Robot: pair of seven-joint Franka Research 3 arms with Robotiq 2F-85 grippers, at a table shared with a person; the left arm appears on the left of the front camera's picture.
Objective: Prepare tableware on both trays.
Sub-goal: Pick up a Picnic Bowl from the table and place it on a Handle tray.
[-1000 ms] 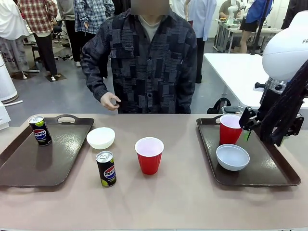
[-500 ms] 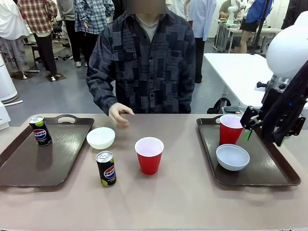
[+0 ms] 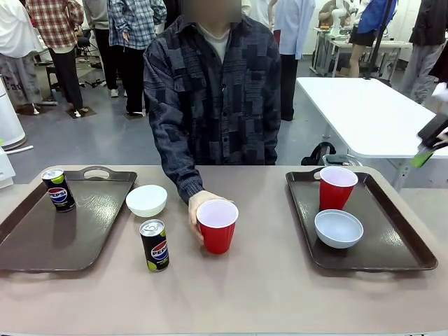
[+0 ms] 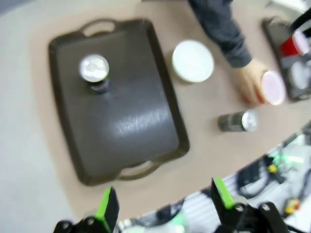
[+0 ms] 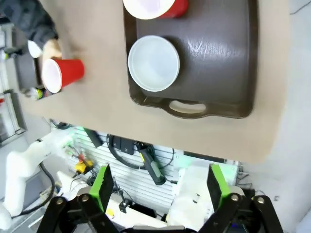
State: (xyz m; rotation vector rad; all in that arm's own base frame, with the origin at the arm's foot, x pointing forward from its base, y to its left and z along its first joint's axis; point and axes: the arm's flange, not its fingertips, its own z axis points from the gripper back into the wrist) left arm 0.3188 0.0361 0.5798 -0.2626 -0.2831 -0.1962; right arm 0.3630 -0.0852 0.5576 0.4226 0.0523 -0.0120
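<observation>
Looking across the table from the front, a person's hand point(image 3: 197, 211) wraps the side of the middle cup point(image 3: 217, 225), which stands upright on the bare tabletop between the trays. The left tray point(image 3: 42, 241) carries one can point(image 3: 58, 189) at its far corner. The loose bowl point(image 3: 146, 200) sits just beside that tray's right rim, and the loose can point(image 3: 154, 245) stands near it on the table. The right tray point(image 3: 399, 255) holds the second cup point(image 3: 337, 187) and the second bowl point(image 3: 338, 228), close together.

From the left wrist, the left gripper point(image 4: 163, 204) hangs high over the near edge of the left tray with its fingers spread wide and nothing between them.

From the right wrist, the right gripper point(image 5: 159, 187) is likewise released and empty, well above the right tray's near handle, with the bowl and cup below.

By my reckoning the right tray lacks a can, and the left tray lacks a bowl and a cup. The cups look light and thin-walled, so they would flex and tip; a gentle pinch over the rim seems safest. The bowl looks stiff and smooth, best pinched at its rim. The slim can is rigid but easy to topple; I would grasp it mid-body.
</observation>
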